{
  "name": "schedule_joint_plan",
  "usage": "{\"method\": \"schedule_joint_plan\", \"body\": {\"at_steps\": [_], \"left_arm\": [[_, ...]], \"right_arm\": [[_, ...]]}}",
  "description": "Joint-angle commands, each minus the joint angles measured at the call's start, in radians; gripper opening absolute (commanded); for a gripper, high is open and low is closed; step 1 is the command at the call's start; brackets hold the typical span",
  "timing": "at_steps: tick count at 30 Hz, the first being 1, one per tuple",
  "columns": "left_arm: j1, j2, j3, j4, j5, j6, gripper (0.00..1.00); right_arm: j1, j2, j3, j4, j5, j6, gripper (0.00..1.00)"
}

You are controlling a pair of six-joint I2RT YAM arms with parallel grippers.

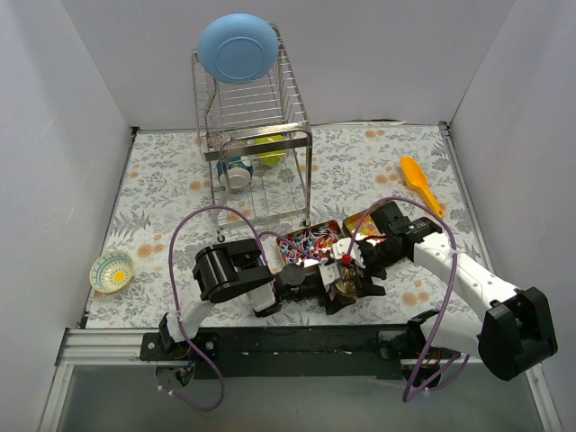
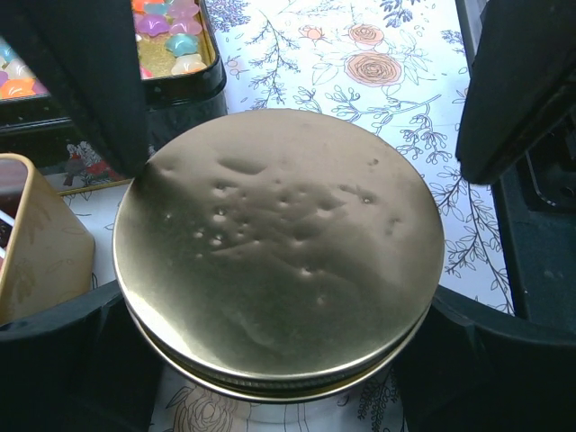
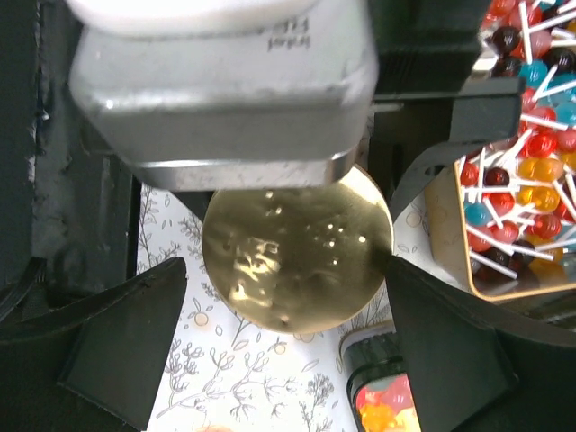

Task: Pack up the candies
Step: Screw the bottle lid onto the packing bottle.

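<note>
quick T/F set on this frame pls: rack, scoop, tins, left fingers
1. A blue bowl sits on top of the dish rack. True.
2. The orange scoop lies left of the rack. False: it lies to the rack's right.
3. The left fingers hug the sides of the round gold tin. True.
4. The rectangular tin is empty. False: lollipops fill it.
</note>
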Motion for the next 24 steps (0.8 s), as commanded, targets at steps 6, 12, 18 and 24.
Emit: {"method": "schedule_joint_plan", "body": {"at_steps": [6,12,18,24], "left_arm": [[0.034,0.072,-0.042,0.105,-0.025,-0.061,0.00],[0.033,0.066,-0.045,0.096,-0.012,-0.061,0.00],[0.033,0.057,-0.057,0.091,-0.007,-0.058,0.00],[0.033,0.049,-0.065,0.083,-0.002,-0.055,0.00]], "right_arm": [[-0.008,-0.033,0.019,-0.256,0.101,0.036,0.96],[-0.046,-0.008,0.097,-0.170,0.048,0.086,0.96],[-0.038,0.068,0.122,-0.101,-0.048,0.018,0.98],[-0.006,0.154,0.160,-0.168,-0.054,-0.190,0.98]]}}
